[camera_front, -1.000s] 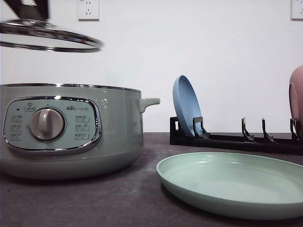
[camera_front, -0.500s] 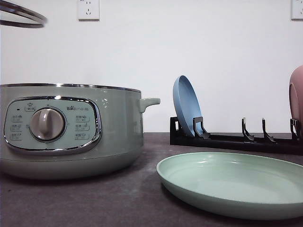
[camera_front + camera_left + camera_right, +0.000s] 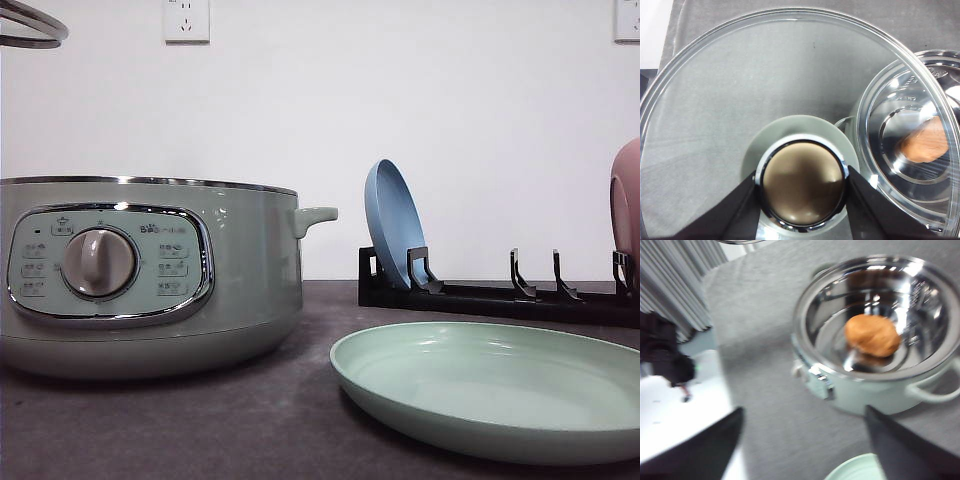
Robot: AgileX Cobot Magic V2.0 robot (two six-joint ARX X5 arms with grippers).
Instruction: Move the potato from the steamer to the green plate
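Covering the scene is a dark grey worktop (image 3: 200, 420) against a white wall (image 3: 450, 120). The steamer (image 3: 150, 275) is standing lidless near the left edge, the potato (image 3: 873, 335) lying inside; the green plate (image 3: 490, 385) is resting front-right. The left gripper (image 3: 801, 186) is clamping the lid knob (image 3: 802, 182), the right gripper (image 3: 805, 450) is hanging spread apart.

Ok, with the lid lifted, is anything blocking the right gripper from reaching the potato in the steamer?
Nothing visible. The lid is clamped by the left gripper, off to the side of the steamer. The potato lies uncovered in the open pot, with the right gripper open.
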